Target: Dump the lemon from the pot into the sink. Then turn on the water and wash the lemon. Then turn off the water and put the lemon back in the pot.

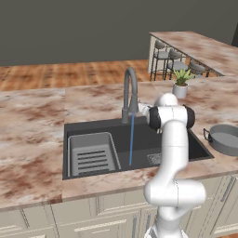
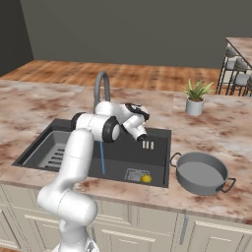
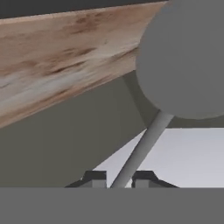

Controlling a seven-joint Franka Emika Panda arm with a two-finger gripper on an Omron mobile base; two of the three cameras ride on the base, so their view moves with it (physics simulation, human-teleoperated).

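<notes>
Across the marble table point(image 1: 32, 139) water point(image 1: 131, 139) runs into the sink point(image 1: 139, 146) — fingers point(image 3: 143, 176) pinching the faucet lever point(image 3: 140, 153) could slip, leaving it running beside the lemon point(image 2: 146, 178).

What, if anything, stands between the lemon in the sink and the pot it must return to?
The lemon lies on the sink's floor near the drain grate; the pot sits on the counter to the right. Between them only the sink wall and a strip of bare counter show, so the lemon must be lifted over the rim.

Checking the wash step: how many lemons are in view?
1. The lemon lies in the sink, beside the drain grate near its front right corner; the pot looks empty.
</notes>
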